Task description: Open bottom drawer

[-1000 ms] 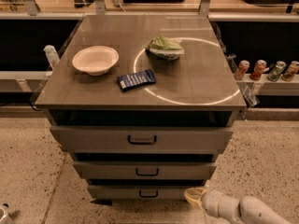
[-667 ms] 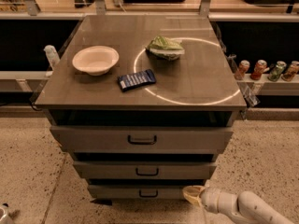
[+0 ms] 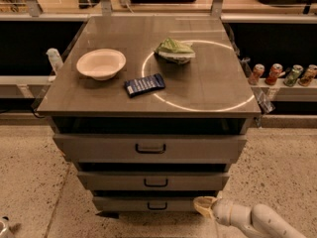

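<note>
Nearest, low at bottom right: gripper (image 3: 204,206) on a pale arm, down near the floor and just right of the bottom drawer (image 3: 124,204), likely kept that low to reach the small black handle (image 3: 157,206); open or closed, cannot tell. Bottom drawer shut at the foot of the cabinet, beneath middle drawer (image 3: 109,181) and top drawer (image 3: 99,148), so pull not yet begun. Farther back on the cabinet top: blue packet (image 3: 144,85), bowl (image 3: 101,63), green bag (image 3: 174,51), all well clear of the job.
</note>
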